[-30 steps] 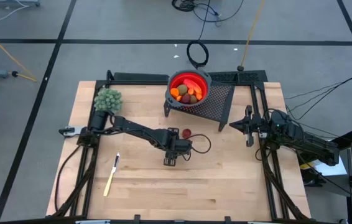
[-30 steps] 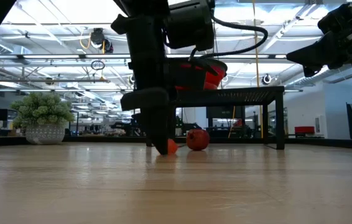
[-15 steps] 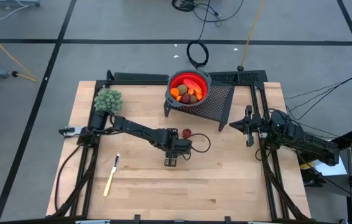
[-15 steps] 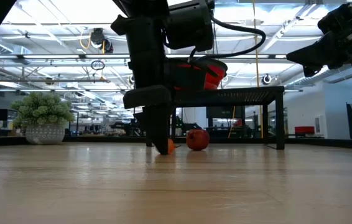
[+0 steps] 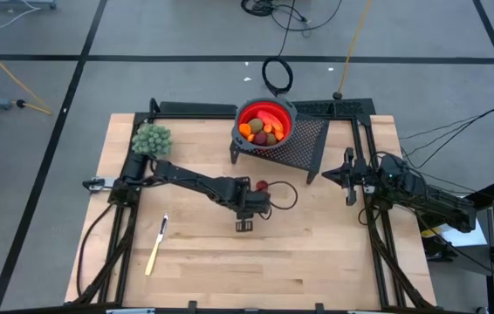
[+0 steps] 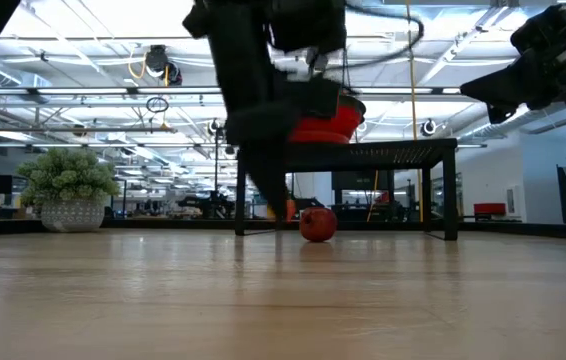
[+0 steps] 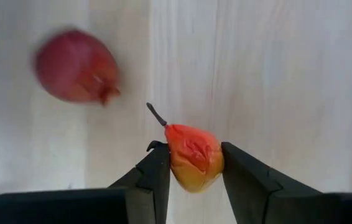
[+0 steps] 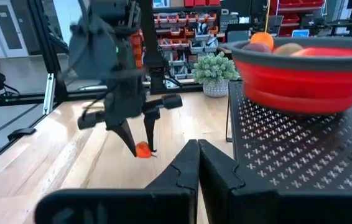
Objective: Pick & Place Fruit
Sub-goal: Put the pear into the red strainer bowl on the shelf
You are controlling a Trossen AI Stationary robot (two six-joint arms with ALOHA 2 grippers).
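Observation:
A small orange-red fruit (image 7: 193, 155) with a dark stem sits between the fingers of my left gripper (image 7: 191, 147), which hangs just above the middle of the table (image 5: 245, 225). A dark red ball (image 7: 76, 65) lies on the wood close beside it (image 5: 263, 186). The red bowl (image 5: 265, 122) holds more fruit and stands on a black mesh stand (image 5: 304, 144) at the far side. My right gripper (image 5: 349, 179) waits shut at the right edge, level, beside the stand. My left gripper pinches the little fruit's two sides (image 7: 171, 158) between its two fingers, toward the fruit's blunt end. The fingers come steeply from above. The fruit is lifted clear of the table (image 8: 143, 149), and its stem end (image 7: 157, 115) points away past the fingertips.
A bushy green plant in a pot (image 5: 151, 138) stands at the far left corner. A yellow-handled knife (image 5: 155, 249) lies near the front left. The mesh stand's legs (image 6: 450, 190) and the bowl rise behind the red ball (image 6: 317, 224).
My left gripper has shut on the small orange fruit and risen, taking it off the wood, and has rolled a little. The fruit, which lay on the table by the fingertips, now hangs clear. The red ball has stayed put.

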